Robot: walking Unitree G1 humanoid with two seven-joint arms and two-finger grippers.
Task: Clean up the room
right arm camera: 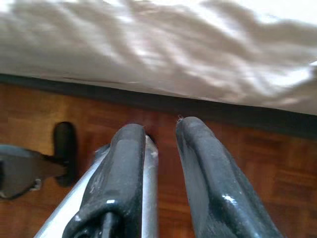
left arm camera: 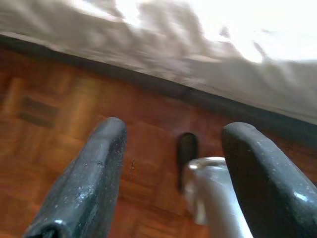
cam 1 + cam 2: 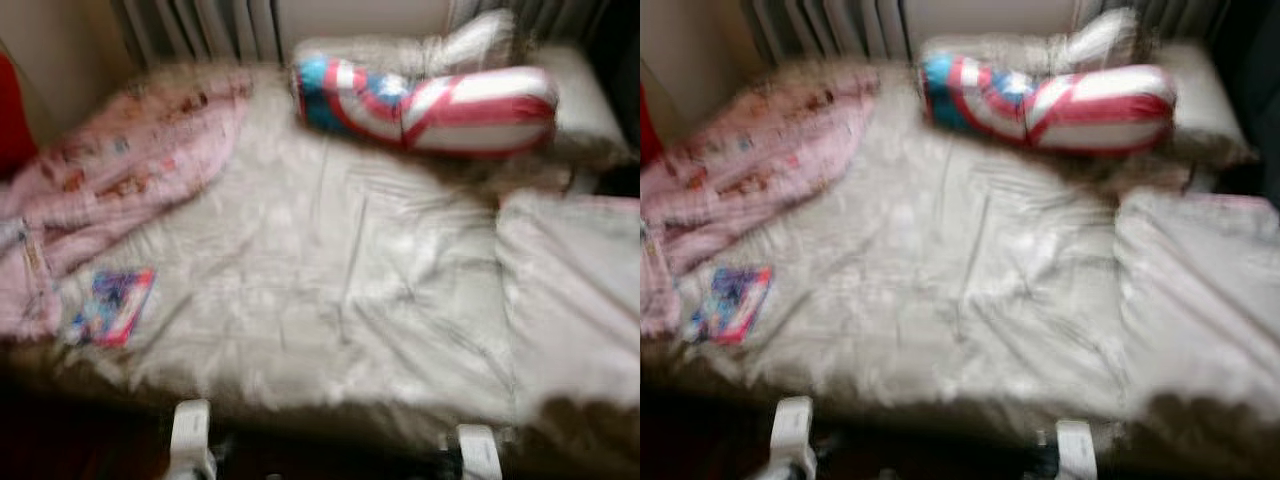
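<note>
The tidying looks barely begun. Both arms hang low at the near edge of the bed (image 3: 330, 300), over a wooden parquet floor (image 2: 44, 129). The left pincer (image 2: 171, 168) has its fingers spread wide and holds nothing; the right pincer (image 1: 161, 173) has its fingers nearly together, only a narrow gap between them, and it too grips nothing.

Everything to be sorted lies beyond and above the pincers, up on the bed. A small colourful book or packet (image 3: 115, 305) rests closest, ahead of the left pincer near the bed's edge. Further off on that side, a pink patterned blanket (image 3: 130, 170) is bunched in a heap. Far ahead, nearer the right pincer's side, a red, white and blue bolster cushion (image 3: 430, 105) lies against the headboard end.

The head views are blurred, so the print on the small item cannot be read. The sheet is rumpled.
</note>
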